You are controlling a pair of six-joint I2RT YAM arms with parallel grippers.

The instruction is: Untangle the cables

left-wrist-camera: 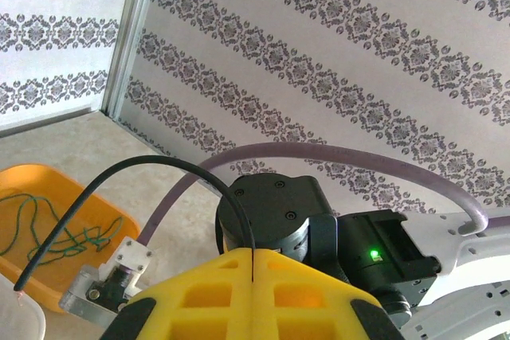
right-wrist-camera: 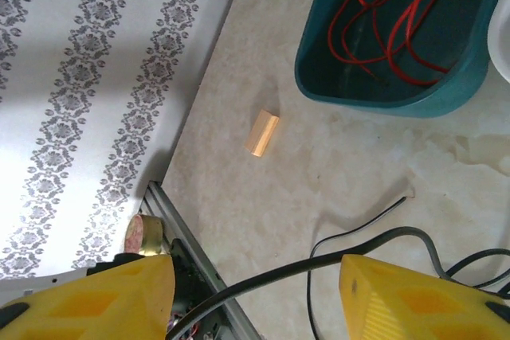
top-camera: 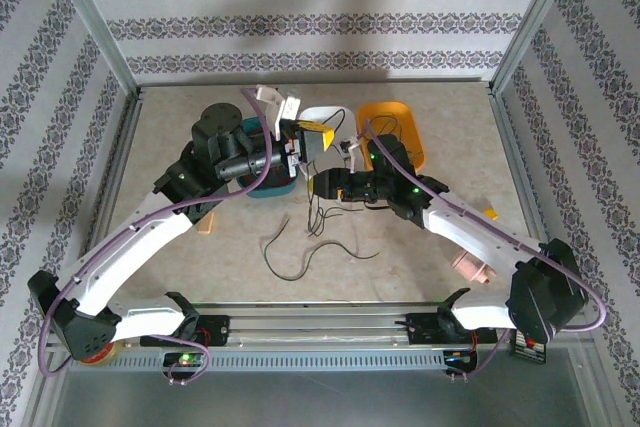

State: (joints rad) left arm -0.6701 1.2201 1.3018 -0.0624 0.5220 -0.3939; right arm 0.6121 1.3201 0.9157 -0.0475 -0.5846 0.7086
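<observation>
Pinching a thin black cable [left-wrist-camera: 159, 162] in the seam between its two yellow fingers, the left gripper [left-wrist-camera: 252, 267] is pressed fully together. The fingers are blocky moulded plastic with square recesses. The cable rises from the seam, bends into a smooth arch and drops to a cut end at the lower left. Beyond it lies a rounded orange tray [left-wrist-camera: 36, 181] of glossy plastic, with a loose scribble of green cable [left-wrist-camera: 80, 238] inside.

The right gripper [right-wrist-camera: 255, 270] has its fingers well apart, two blunt yellow wedges. Another black cable crosses the gap between them in a shallow curve; whether it touches either finger I cannot tell. Under it the table [right-wrist-camera: 335, 173] is a mottled beige, stone-like sheet. A small pale wooden block [right-wrist-camera: 262, 133] lies on it by itself. Past the block sits a deep teal tray [right-wrist-camera: 374, 101] with rounded corners, and red cable [right-wrist-camera: 410, 17] lies in open loops on its floor.

From above, both grippers meet near the middle of the table, just in front of a white tray [top-camera: 322, 114] that stands between the teal and orange ones. Loose black cables [top-camera: 320, 247] lie in slack curves on the bare surface nearer the arm bases. Patterned wallpaper lines the enclosure on three sides.
</observation>
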